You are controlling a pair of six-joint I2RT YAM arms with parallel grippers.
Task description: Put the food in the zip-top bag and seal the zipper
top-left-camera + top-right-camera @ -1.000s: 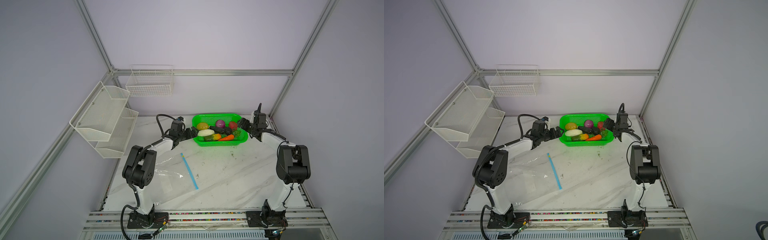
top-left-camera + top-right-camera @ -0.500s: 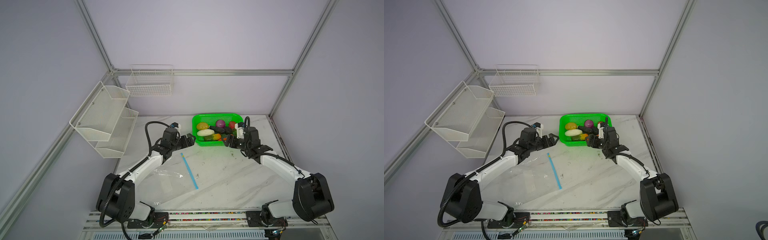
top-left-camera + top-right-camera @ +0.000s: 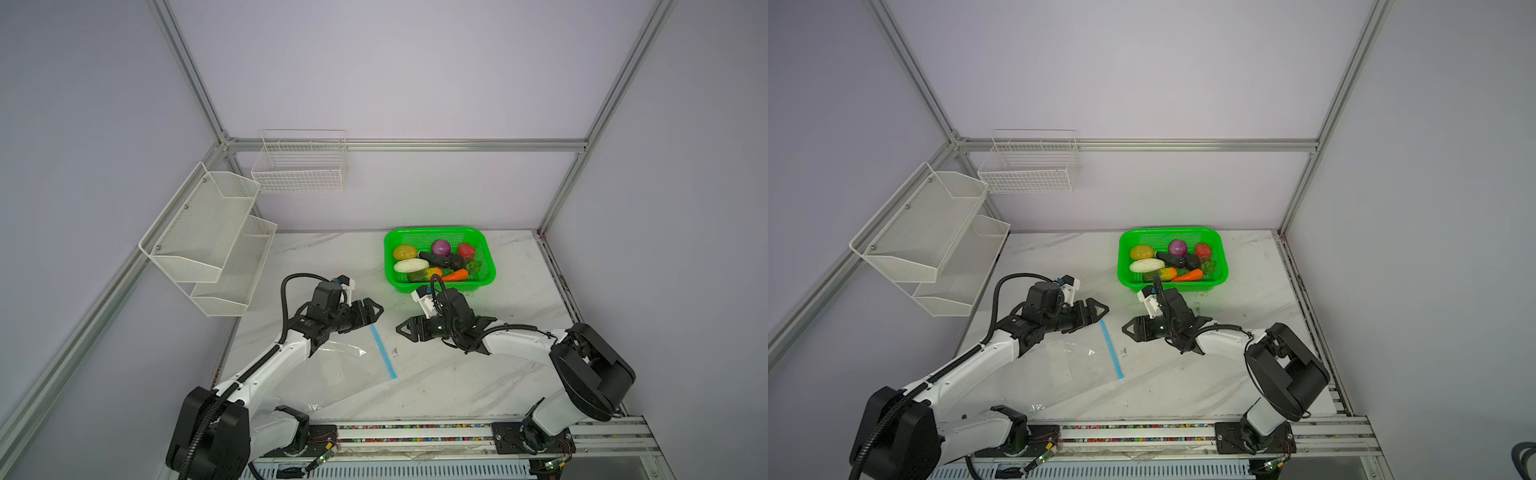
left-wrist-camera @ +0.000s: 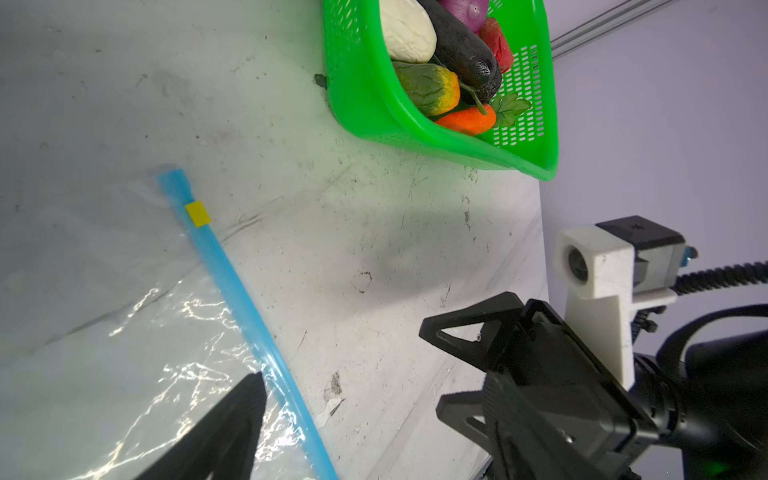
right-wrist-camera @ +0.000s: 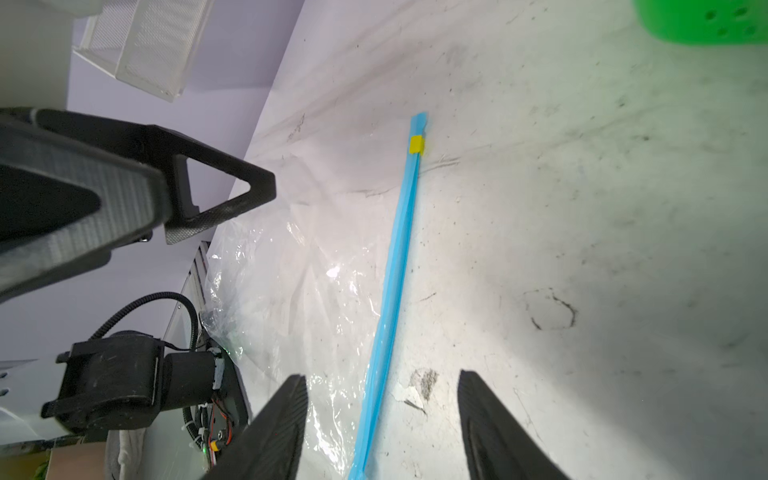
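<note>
Left fingers (image 4: 232, 428) and right fingers (image 5: 486, 428) have moved from basket (image 3: 440, 230) to zipper (image 3: 383, 351).

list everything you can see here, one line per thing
green perforated plastic basket: one, green, far right of table
toy vegetables: about eight, in the basket: yellow-brown potato, purple onion, red pepper, white oblong, dark eggplant, green-yellow corn, orange carrot, green leaves
clear crinkly zip-top bag: one, transparent, flat, near left
zipper strip: one, light blue, bag's right edge
slider tab: one, yellow, strip's far end
two-tier mesh shelf: one, white, left wall
wire basket: one, white, back wall
marbled table: one, white
left arm, right arm: two, white and black, jaws open either side of the strip
</note>
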